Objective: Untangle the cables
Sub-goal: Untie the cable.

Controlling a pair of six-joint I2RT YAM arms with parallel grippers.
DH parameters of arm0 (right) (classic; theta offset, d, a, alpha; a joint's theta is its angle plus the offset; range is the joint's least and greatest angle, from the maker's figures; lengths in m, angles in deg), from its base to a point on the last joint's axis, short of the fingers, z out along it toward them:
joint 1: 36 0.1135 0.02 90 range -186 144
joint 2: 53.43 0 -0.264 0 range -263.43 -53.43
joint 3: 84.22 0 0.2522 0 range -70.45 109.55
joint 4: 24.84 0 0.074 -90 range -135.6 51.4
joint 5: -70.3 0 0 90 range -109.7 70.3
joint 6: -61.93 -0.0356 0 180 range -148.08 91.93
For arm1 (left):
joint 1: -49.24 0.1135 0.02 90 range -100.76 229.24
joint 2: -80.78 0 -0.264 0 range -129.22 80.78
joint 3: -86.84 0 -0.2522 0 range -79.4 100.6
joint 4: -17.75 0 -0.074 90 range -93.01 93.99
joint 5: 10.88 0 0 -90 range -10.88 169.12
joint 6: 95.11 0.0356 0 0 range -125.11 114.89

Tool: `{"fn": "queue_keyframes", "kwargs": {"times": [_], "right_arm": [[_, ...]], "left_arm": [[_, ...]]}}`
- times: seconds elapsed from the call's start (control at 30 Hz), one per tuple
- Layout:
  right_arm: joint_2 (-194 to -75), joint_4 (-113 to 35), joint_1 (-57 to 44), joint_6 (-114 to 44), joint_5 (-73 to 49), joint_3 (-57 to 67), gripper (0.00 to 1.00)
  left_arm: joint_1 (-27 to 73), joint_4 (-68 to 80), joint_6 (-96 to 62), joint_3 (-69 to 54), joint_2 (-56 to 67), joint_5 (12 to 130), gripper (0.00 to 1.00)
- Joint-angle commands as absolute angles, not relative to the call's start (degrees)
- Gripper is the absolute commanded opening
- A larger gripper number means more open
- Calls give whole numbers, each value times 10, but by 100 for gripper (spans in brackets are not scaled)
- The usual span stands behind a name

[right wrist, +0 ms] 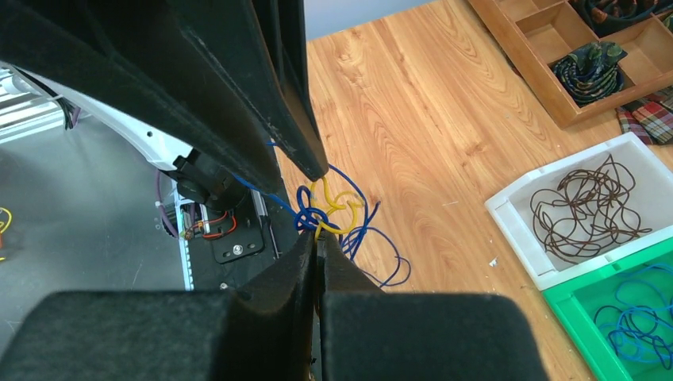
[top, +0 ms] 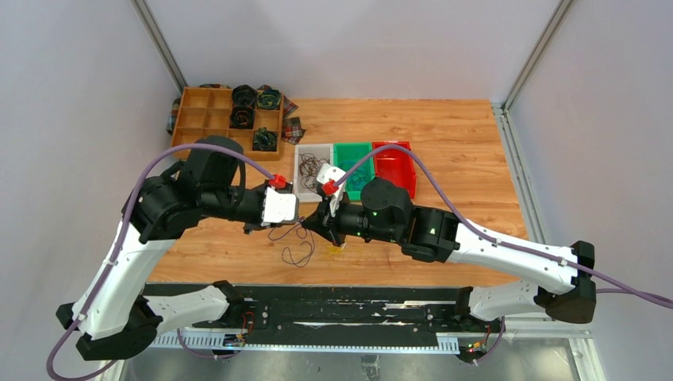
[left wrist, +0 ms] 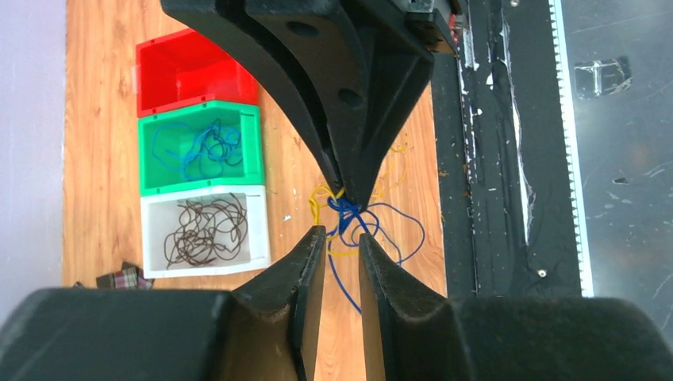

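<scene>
The cables (left wrist: 343,210), a knot of blue and yellow strands, hang over the desk (top: 444,135) just off the white bin (left wrist: 260,230), on its side toward the arm bases, with loose loops trailing below. The right pincer (right wrist: 317,236) is clamped tight on the knot's yellow part. The left pincer (left wrist: 341,235) meets it tip to tip, jaws a narrow gap apart with a blue strand running through; no firm pinch shows. Brown cables lie in the white bin, blue ones in the green bin (left wrist: 255,147) beside it. The step looks like parting blue from yellow. Next, the left pincer should close on blue alone and draw away gently, so the knot loosens rather than tightens.
</scene>
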State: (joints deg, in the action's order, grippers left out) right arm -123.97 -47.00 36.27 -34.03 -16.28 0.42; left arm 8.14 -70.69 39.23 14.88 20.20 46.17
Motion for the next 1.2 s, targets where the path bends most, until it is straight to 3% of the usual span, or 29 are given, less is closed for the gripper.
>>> {"fn": "queue_keyframes", "kwargs": {"times": [0.0, 0.23, 0.47, 0.57, 0.8, 1.03, 1.17], "right_arm": [[-1239, -473, 370, -337, -161, 34, 1], [-1251, -481, 370, -342, -156, 49, 1], [-1259, -478, 370, -347, -148, 54, 1], [-1263, -480, 370, -347, -145, 58, 0], [-1264, -480, 370, -346, -138, 62, 1], [-1204, -428, 355, -365, -137, -13, 1], [-1174, -378, 349, -370, -108, -52, 22]], "left_arm": [[73, -710, 405, 139, 223, 462, 29], [67, -709, 402, 136, 218, 465, 37], [66, -700, 385, 153, 198, 506, 34], [66, -696, 383, 147, 203, 503, 28], [65, -697, 398, 134, 214, 490, 2], [64, -696, 396, 131, 234, 469, 1], [65, -658, 298, 139, 226, 472, 0]]}}
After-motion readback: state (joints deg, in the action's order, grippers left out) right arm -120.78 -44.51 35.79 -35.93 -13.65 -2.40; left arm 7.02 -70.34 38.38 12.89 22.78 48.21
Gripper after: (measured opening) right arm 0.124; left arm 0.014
